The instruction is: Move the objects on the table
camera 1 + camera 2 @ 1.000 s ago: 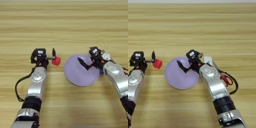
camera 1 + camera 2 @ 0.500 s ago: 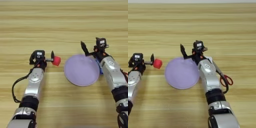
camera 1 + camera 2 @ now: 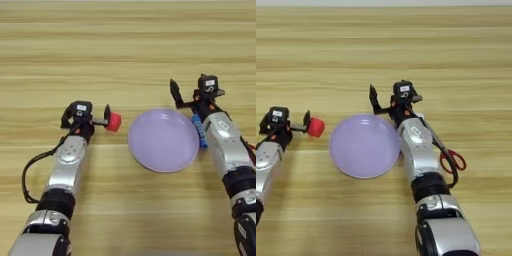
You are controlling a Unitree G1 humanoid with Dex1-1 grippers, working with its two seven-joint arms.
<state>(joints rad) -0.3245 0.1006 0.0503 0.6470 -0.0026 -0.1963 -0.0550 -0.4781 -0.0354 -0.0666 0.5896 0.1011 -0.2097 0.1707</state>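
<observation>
Left gripper [image 3: 102, 120] sits at the left of the desk [image 3: 125, 50], black fingers pointing to the far side. One finger [image 3: 107, 113] stands just behind the small red cube [image 3: 114, 121], touching it or nearly so; the gripper is open, so the cube is not clamped. Same pose as a second ago, cube unmoved.

Right gripper [image 3: 186, 97] is over the far right rim of the round lilac plate [image 3: 162, 140], fingers spread wide, nothing between them. One finger [image 3: 174, 93] sticks up to the left. A second ago this gripper was low over the plate's middle; it has since lifted and pulled back toward the far rim.

A small blue piece [image 3: 200, 131] lies beside the plate's right edge, partly under the right forearm; what it belongs to is hidden. Red-handled scissors [image 3: 453, 161] lie on the desk right of that forearm, partly under it.

Plate is between the two arms, empty, cube just left of it and apart from the rim. The far half of the desk is open wood, as is the near strip between the arms.
</observation>
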